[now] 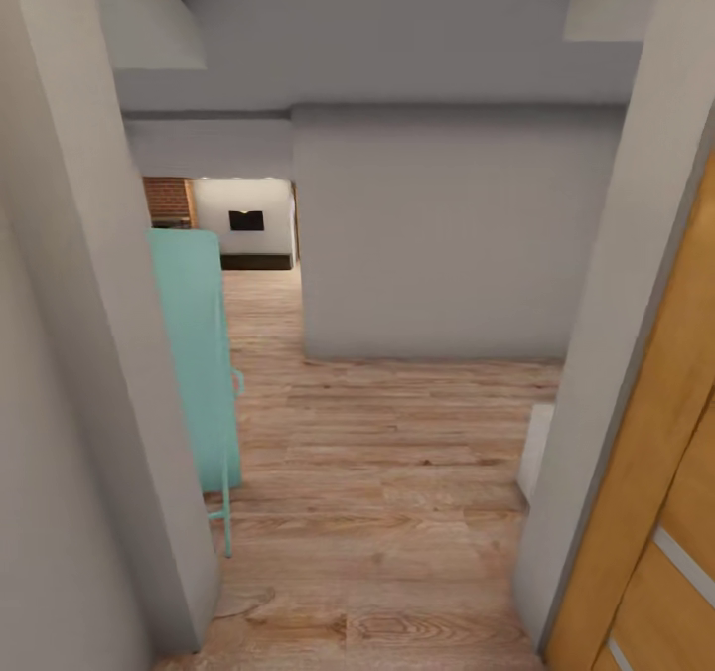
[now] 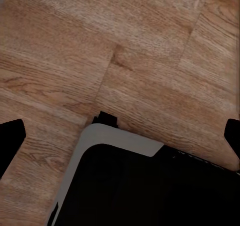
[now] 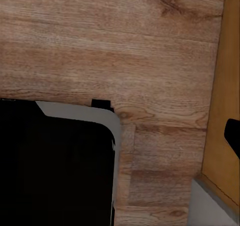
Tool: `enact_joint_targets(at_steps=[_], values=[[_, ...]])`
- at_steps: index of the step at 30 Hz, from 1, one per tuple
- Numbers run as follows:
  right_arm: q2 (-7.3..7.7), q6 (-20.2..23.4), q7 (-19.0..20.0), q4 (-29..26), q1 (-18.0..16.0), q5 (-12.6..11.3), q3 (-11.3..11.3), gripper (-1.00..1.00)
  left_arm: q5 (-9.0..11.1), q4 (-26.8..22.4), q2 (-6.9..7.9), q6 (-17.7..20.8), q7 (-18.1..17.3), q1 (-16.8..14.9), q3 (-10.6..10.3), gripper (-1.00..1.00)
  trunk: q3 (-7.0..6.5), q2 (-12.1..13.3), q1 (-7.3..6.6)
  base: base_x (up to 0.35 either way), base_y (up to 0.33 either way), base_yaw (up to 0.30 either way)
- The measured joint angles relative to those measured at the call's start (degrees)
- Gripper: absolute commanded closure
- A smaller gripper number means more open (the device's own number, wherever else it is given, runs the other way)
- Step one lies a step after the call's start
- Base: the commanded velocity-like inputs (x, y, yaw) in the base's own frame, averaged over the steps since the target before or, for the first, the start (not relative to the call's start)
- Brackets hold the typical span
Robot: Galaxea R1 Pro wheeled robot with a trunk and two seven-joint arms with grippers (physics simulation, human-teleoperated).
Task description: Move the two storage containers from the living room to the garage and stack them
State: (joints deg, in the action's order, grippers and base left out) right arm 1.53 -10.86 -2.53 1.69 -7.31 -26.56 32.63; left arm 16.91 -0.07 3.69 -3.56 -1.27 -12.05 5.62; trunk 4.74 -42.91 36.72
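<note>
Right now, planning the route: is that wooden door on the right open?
Open: the wooden door swings inward beside the doorway, plank floor visible beyond.

Teal ironing board half hidden behind left wall (image 1: 70, 353). Wooden door (image 1: 655, 472) cut by frame edge. Dark far-room panel (image 1: 246, 220) too small to identify.

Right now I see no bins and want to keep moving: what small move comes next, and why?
Probably roll straight ahead through the gap: the wood plank floor runs on between the teal ironing board and the wooden door, toward a far room with a black wall TV.
</note>
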Motion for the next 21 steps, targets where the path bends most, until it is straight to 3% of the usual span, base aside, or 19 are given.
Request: enact_joint_targets(at_steps=[21], values=[[0.0, 0.1, -0.1, 0.0, 0.0, 0.0, -0.2, -1.0, 0.0, 0.0, -0.15, -0.2, 0.0, 0.0, 0.0, -1.0, 0.0, 0.0, 0.0, 0.323, 0.0, 0.0]])
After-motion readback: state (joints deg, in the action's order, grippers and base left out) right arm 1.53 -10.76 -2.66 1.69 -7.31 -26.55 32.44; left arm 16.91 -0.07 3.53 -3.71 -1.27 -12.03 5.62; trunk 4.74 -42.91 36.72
